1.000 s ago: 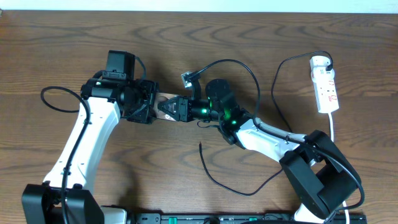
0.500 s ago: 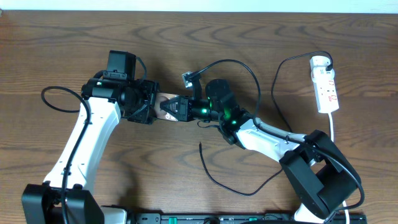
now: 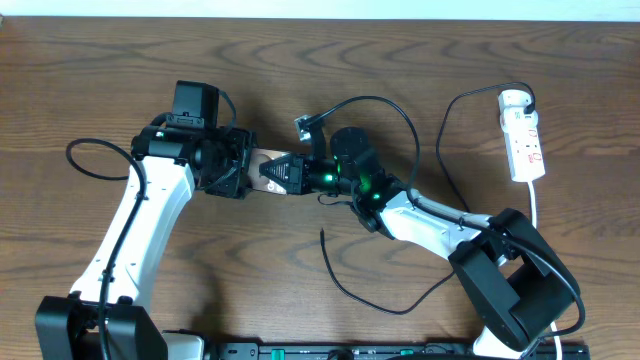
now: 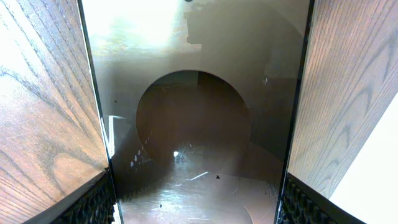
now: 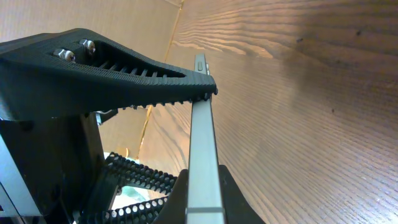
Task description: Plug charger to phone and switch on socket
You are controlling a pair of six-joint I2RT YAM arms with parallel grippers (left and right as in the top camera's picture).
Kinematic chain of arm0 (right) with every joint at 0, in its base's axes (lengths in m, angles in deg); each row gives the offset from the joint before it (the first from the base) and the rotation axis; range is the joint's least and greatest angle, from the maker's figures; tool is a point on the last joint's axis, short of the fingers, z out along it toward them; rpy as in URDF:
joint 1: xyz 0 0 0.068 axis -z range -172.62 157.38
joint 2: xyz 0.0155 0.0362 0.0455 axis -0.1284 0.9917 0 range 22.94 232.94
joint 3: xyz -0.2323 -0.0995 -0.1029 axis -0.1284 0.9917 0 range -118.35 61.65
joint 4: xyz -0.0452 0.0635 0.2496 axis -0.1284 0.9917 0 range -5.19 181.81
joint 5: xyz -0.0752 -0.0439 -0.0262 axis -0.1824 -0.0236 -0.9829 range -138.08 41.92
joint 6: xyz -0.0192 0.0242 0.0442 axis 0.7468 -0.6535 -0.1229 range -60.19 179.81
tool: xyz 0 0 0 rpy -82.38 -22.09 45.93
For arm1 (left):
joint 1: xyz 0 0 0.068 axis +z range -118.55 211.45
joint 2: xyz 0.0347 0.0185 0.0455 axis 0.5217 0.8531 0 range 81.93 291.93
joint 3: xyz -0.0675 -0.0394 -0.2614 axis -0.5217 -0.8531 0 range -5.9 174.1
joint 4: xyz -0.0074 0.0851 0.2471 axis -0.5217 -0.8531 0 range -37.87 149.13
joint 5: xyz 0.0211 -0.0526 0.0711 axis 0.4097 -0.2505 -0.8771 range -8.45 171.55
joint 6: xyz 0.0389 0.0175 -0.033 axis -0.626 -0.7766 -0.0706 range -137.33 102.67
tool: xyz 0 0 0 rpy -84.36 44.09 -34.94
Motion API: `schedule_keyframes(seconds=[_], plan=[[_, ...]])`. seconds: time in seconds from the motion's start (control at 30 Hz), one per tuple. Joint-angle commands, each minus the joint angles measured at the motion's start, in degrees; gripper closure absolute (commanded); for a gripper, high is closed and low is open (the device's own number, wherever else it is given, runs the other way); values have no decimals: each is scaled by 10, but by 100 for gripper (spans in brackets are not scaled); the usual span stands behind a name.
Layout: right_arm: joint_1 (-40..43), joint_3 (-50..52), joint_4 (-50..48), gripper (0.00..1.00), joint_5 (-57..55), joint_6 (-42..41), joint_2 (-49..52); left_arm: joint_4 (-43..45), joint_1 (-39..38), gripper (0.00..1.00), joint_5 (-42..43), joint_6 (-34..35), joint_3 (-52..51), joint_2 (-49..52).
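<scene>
Phone [image 3: 260, 160] is held above the middle of the wooden table [image 3: 120, 60] in the overhead view, caught between the two grippers, with a patch of its brownish face showing between them; the left gripper [image 3: 243, 170] comes at it from the left and the right gripper [image 3: 272, 176] from the right, so the two arms meet at the phone; in the left wrist view the glossy dark face of the phone [image 4: 193, 124] fills the whole gap between the ribbed black fingers [image 4: 93, 202], which stand wide apart and press on its two long edges; in the right wrist view the phone [image 5: 204, 162] appears edge-on as a thin grey strip, and the ribbed upper finger [image 5: 155, 78] and the lower one are pinched close together on its two flat sides; the phone is lifted clear of the table; the charger [image 3: 345, 290] lies loose on the table nearer the robot, its small plug tip just below the right gripper, apart from the phone and touched by neither gripper; its thin black cable curves away to the right, passes behind the right arm, and climbs to the white adapter at the far end of the socket [image 3: 525, 140], which lies well apart at the table's right side.
</scene>
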Motion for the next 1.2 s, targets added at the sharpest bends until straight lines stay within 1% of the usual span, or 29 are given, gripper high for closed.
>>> schedule_keyframes(seconds=[0.0,0.03,0.07,0.1,0.13,0.2,0.3,0.37,0.43,0.47,0.57,0.63,0.73,0.8,0.87,1.0,1.03,1.07,1.1,1.17], plan=[[1,-9,-12,99,14,14,-1,-1,-4,31,-1,3,3,-3],[5,-9,-12,99,14,14,-1,-1,-4,23,-1,2,3,-4],[9,-9,-12,99,14,14,-1,2,-2,16,-1,-5,3,-4],[14,-9,-12,99,14,14,-1,5,1,11,-1,-16,3,-4],[19,-9,-12,99,15,16,-1,9,4,9,-1,-28,3,-4],[36,-9,-12,99,15,20,-1,10,16,8,10,-38,3,-5],[62,-9,-12,99,17,22,-1,23,35,7,37,-79,3,-9],[83,-9,-16,99,17,22,-1,39,52,7,54,-116,3,-11],[106,-9,-24,99,16,8,-1,61,69,7,80,-176,3,-14],[127,-9,-34,99,12,-16,-1,82,83,7,107,-226,3,-15],[165,-9,-62,99,3,-87,-1,147,106,7,178,-322,3,-16],[185,-9,-81,99,-9,-148,-1,188,115,7,201,-344,3,-16],[209,-9,-114,99,-31,-265,-1,258,120,7,211,-347,1,-16],[217,-9,-145,99,-44,-346,-1,327,120,7,227,-342,-9,-16],[219,-9,-183,99,-61,-420,-1,427,120,7,256,-310,-34,-16],[214,-9,-240,99,-71,-492,-1,622,120,7,271,-236,-101,-16],[211,-9,-252,99,-71,-508,-1,679,120,7,270,-211,-124,-15],[207,-9,-267,99,-71,-520,-1,762,120,7,269,-178,-157,-15],[203,-9,-278,99,-71,-521,-1,819,120,7,265,-151,-181,-15],[194,-9,-298,99,-69,-524,-1,900,120,7,251,-111,-219,-15]])
